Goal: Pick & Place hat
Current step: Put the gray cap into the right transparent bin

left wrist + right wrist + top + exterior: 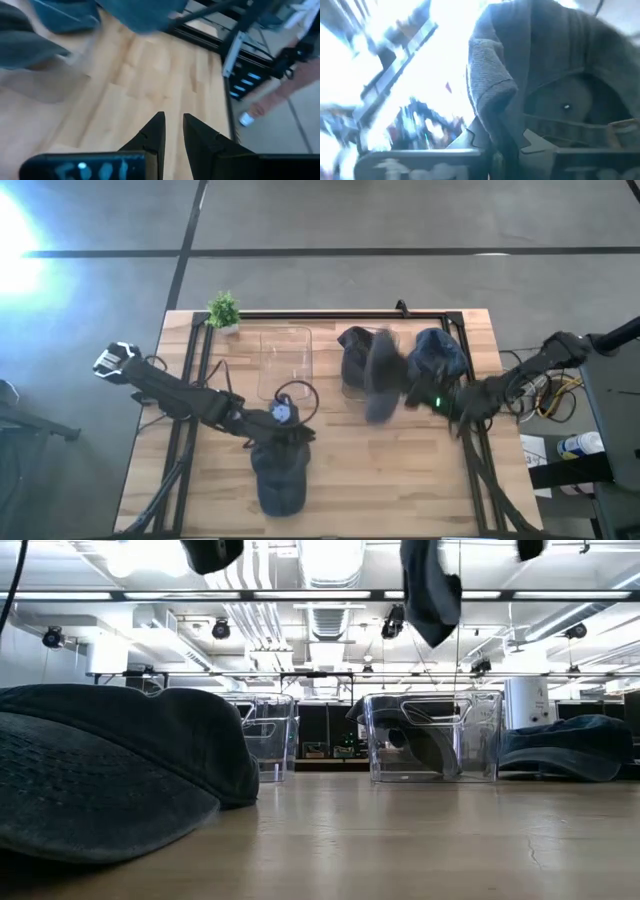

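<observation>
High view: right gripper (447, 402) clamps a raised grey hat (381, 375); left gripper (171, 131), slightly parted, holds nothing.

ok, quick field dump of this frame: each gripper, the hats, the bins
right gripper: shut on grey hat, lifted over the right clear bin
left gripper: slightly parted, holding nothing, above near hat
third hat: on table beside the right clear bin
left clear bin: looks empty
right bin contents: one dark hat inside
</observation>
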`<state>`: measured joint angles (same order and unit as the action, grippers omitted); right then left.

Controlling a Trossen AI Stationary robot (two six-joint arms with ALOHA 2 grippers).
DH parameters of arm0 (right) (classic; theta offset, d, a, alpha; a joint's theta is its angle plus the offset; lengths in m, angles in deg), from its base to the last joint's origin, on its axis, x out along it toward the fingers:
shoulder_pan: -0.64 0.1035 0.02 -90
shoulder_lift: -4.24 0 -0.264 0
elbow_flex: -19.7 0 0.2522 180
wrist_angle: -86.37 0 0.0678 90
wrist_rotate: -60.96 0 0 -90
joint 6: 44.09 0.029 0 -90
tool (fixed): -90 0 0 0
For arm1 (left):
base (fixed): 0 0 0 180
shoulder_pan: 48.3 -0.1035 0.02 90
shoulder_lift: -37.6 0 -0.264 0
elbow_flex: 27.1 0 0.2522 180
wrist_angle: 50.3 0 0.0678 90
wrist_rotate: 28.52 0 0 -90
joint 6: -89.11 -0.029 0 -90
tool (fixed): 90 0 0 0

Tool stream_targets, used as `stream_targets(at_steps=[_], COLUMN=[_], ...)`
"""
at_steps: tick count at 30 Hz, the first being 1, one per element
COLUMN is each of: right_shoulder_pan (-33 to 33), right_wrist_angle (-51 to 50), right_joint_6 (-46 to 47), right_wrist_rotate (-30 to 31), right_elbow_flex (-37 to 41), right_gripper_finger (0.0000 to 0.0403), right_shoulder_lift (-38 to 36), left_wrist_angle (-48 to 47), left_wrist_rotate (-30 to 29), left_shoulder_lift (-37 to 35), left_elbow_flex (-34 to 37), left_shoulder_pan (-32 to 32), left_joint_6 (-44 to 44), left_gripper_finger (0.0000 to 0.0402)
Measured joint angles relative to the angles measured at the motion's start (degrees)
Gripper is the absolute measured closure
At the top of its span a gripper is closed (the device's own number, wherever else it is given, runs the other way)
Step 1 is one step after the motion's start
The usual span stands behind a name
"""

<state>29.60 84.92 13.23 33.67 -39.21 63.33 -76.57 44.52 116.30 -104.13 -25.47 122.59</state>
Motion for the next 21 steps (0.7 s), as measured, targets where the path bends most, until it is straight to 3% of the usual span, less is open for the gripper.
stream_targets(at_steps=[2,5,10,13,21], right_shoulder_pan=[-5.3,-14.1,-27.1,-30.9,-34.6], right_wrist_angle=[10.1,21.4,26.7,30.4,56.6], right_joint_6=[-5.7,-8.4,2.3,6.0,12.8], right_wrist_rotate=[-3.0,-12.4,-29.5,-31.8,-36.1], right_elbow_flex=[3.6,8.7,13.6,16.2,22.9], right_gripper_finger=[0.0392,0.0392,0.0392,0.0391,0.0390], right_shoulder_lift=[-2.6,-4.4,-2.8,-0.5,11.8], left_wrist_angle=[-0.1,-0.9,-3.7,-4.7,-5.0], left_wrist_rotate=[-2.4,-4.3,-4.5,-4.4,-4.4], left_shoulder_lift=[-0.9,-1.0,-0.1,0.2,0.2], left_elbow_flex=[0.6,0.9,1.0,1.1,2.0], left_shoulder_pan=[-0.2,-1.0,-2.7,-3.0,-4.0], left_joint_6=[-0.6,-0.8,-0.6,-1.1,-2.4], left_gripper_finger=[0.0339,0.0339,0.0339,0.0339,0.0339])
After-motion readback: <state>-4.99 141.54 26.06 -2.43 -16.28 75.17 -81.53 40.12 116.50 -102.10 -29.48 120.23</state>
